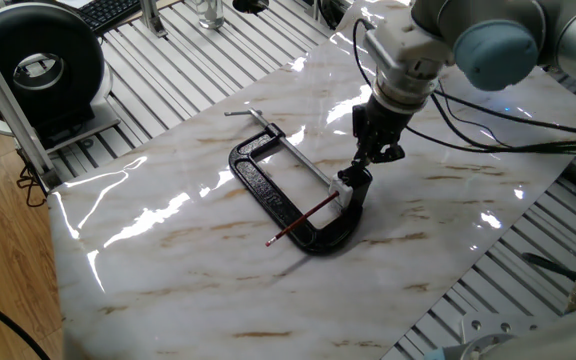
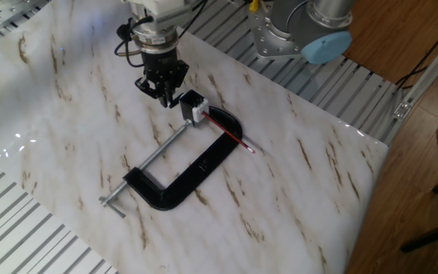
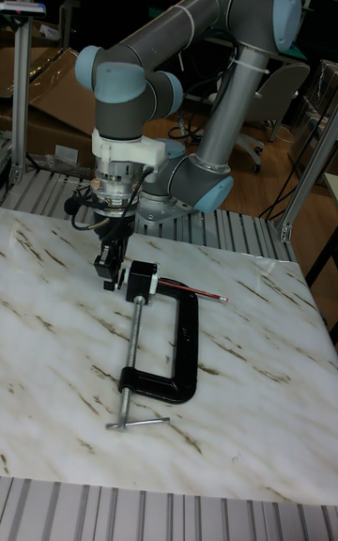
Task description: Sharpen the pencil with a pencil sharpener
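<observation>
Hiding the pencil sharpener (image 2: 198,112) — nothing; jaws closed.

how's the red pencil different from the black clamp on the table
The pencil is thin, straight and red; the clamp is a thick black C shape with a silver screw rod. The pencil is much shorter than the clamp. The pencil lies across the clamp's frame. Only the clamp rests on the marble table.

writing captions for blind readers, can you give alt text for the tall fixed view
A grey robot arm's gripper hangs just left of a black clamp lying on a marble-patterned table. A red pencil lies across the clamp's top end.
</observation>
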`<state>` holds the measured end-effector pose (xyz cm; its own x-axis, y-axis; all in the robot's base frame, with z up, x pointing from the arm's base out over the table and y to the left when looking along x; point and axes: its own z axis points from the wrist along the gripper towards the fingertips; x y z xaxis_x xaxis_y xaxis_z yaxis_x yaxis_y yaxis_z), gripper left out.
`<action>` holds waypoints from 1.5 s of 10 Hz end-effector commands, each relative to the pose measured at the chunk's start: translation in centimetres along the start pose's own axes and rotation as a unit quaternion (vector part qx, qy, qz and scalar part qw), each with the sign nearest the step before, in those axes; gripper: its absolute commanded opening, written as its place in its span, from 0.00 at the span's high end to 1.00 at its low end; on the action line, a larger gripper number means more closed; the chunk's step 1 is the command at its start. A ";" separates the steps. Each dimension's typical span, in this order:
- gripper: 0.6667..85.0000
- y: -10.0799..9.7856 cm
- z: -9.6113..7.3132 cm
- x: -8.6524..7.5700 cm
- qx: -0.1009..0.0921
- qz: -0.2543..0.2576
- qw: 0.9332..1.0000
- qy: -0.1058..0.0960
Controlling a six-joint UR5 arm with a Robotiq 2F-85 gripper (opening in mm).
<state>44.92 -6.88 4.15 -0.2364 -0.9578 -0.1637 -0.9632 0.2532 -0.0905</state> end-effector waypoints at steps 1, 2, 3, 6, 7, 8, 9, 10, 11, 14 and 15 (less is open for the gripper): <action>1.00 0.0 0.7 0.5 0.007 0.008 1.000 -0.002; 1.00 0.3 0.9 0.9 0.009 0.010 1.000 -0.003; 1.00 0.4 1.0 1.0 0.011 0.012 1.000 -0.001; 1.00 0.5 1.7 -0.3 0.017 0.023 1.000 0.001; 1.00 0.6 2.0 -0.7 0.019 0.026 0.999 0.002; 1.00 0.9 2.2 -0.7 0.020 0.031 0.999 0.001; 1.00 1.2 2.3 -0.2 0.020 0.033 0.999 0.001; 1.00 1.5 2.4 0.4 0.021 0.034 0.999 0.001; 1.00 1.7 2.5 0.9 0.024 0.035 0.999 0.004; 1.00 1.9 1.7 2.0 0.022 0.026 0.999 0.010; 1.00 1.9 2.0 1.2 0.025 0.021 0.999 0.012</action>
<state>43.09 -7.53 1.70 -0.2852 -0.9478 -0.1426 -0.9449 0.3030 -0.1241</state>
